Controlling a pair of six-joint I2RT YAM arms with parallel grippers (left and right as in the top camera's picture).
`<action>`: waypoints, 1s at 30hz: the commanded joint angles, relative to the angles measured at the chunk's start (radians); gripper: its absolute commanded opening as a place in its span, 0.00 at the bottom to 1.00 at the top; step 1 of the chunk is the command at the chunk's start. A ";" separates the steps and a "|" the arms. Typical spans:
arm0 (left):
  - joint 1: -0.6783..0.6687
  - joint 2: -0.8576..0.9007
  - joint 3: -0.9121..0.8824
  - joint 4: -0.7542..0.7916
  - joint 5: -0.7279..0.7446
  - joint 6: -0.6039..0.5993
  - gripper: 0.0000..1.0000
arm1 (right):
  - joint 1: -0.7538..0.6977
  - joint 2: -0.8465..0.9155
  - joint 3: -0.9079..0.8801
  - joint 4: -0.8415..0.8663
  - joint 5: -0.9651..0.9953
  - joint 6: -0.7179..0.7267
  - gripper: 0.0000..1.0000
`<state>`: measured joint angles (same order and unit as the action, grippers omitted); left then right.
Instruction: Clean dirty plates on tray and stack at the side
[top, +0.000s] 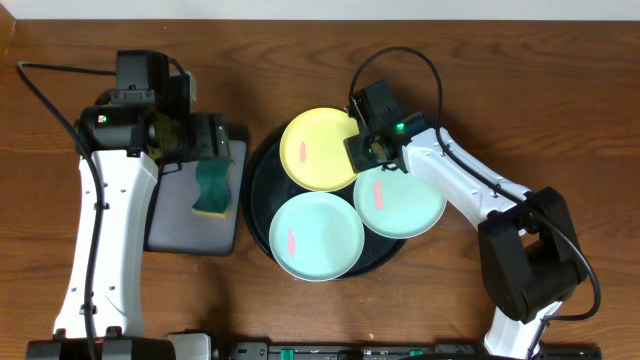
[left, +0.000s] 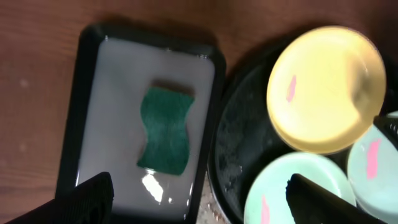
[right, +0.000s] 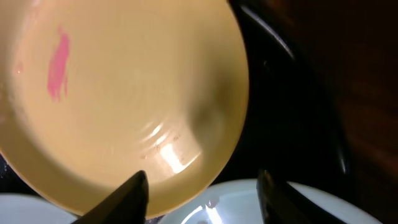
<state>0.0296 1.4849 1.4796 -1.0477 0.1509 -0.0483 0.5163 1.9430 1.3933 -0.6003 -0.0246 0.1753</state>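
On tray (top: 258, 205) | yellow plate (top: 315, 150) rim between jaws of right end effector (right: 202, 198) | grip unclear

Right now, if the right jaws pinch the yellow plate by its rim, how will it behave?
The yellow plate has an even, moulded rim, so it probably won't flex. Its glossy highlight suggests a slick surface, so a rim pinch might slip. Held at one edge, the shallow dish will likely sag downward.

Dark brown wood table (top: 580, 100), grain running L-R. Pale wall (top: 320, 8) strip along far edge. Even, soft light.
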 joint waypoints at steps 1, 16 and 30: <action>-0.003 0.006 -0.008 0.023 -0.002 0.001 0.89 | 0.010 0.007 0.011 0.031 0.024 0.018 0.51; -0.002 0.006 -0.008 0.019 -0.006 0.002 0.33 | 0.006 0.092 0.010 0.095 0.035 0.041 0.47; -0.002 0.011 -0.154 0.086 -0.111 0.002 0.40 | 0.006 0.092 0.010 0.100 0.062 0.041 0.38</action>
<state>0.0299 1.4853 1.3766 -0.9932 0.0692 -0.0513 0.5163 2.0335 1.3933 -0.5034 0.0132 0.2123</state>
